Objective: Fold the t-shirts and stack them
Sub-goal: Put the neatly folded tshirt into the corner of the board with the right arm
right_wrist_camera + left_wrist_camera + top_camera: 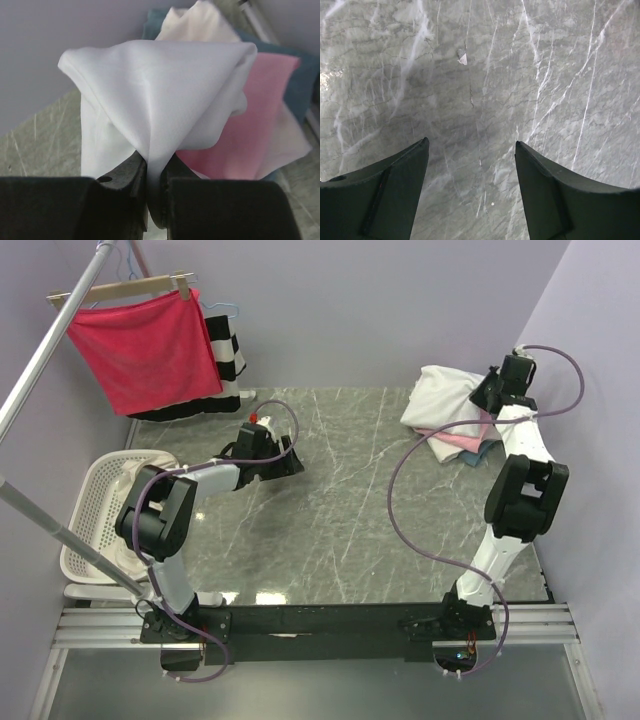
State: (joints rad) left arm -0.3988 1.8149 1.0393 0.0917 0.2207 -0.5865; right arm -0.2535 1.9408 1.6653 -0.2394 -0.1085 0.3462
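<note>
**A:** What is the biggest thing here?

**B:** The grey marbled table. It lies straight below the left gripper, whose jaws stand wide apart with nothing between them, only bare stone beneath.

**A:** And around those jaws?

**B:** Behind them, off the table's edge, stands a white laundry basket. Well off to their far side a red cloth hangs clipped to a wooden hanger. A black-and-white striped garment hangs just beside it.

**A:** Where are the t-shirts?

**B:** All at the right gripper, in one pile near the table's far right corner. Its jaws are pressed together on a pinch of the white t-shirt. The cloth comes up from between them and spreads out ahead like a tent, lifted above the rest of the pile.

**A:** What lies past it?

**B:** Ahead of the jaws and to their right is a pink t-shirt, flat, with the white one touching it and partly covering it. A blue-grey t-shirt shows past the pink one's far edges. Farthest ahead of the jaws, a pale, cream-looking cloth peeks over the white peak. I cannot tell whether it is a separate shirt.

**A:** Anything smaller?

**B:** One tiny pale scrap on the stone, well ahead of the left jaws and touching neither finger.
</note>
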